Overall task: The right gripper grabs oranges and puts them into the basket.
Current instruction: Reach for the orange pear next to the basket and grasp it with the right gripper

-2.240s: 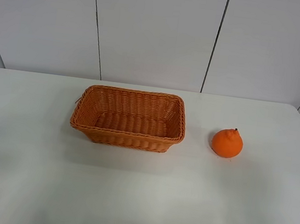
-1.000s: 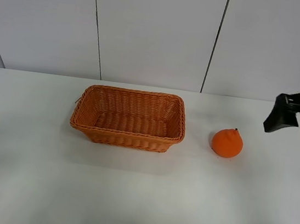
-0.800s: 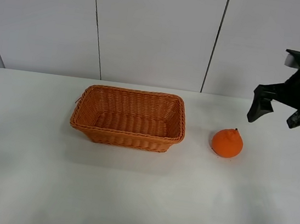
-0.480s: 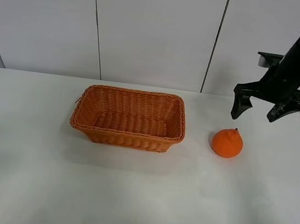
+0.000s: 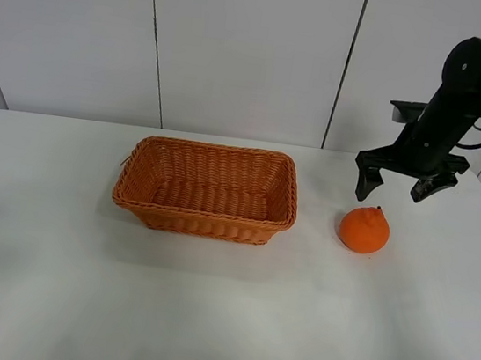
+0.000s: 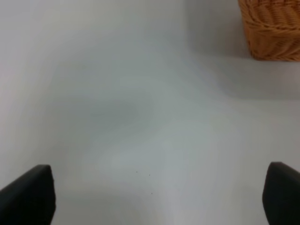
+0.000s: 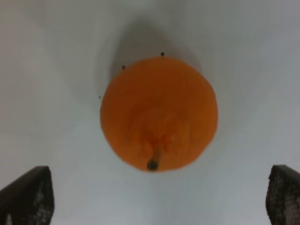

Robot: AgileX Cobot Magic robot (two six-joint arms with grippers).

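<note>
The orange [image 5: 364, 229] stands on the white table, to the right of the wicker basket [image 5: 206, 191], stem up. My right gripper [image 5: 391, 187] hangs open just above and behind the orange, its fingers spread wider than the fruit. In the right wrist view the orange [image 7: 159, 113] lies centred below the open gripper [image 7: 159, 197], with one fingertip [image 7: 26, 194] at each lower corner. The basket holds nothing. My left gripper [image 6: 159, 197] is open over bare table; a corner of the basket [image 6: 274, 28] shows in its view. The left arm is out of the exterior high view.
The white table [image 5: 205, 317] carries only the basket and the orange. A grey panelled wall [image 5: 249, 48] stands behind the table's far edge. The table's right edge runs well to the orange's right.
My right arm came in from the right edge of the view and moved left and down until the open gripper stands over the orange. The orange and the basket have not moved.
</note>
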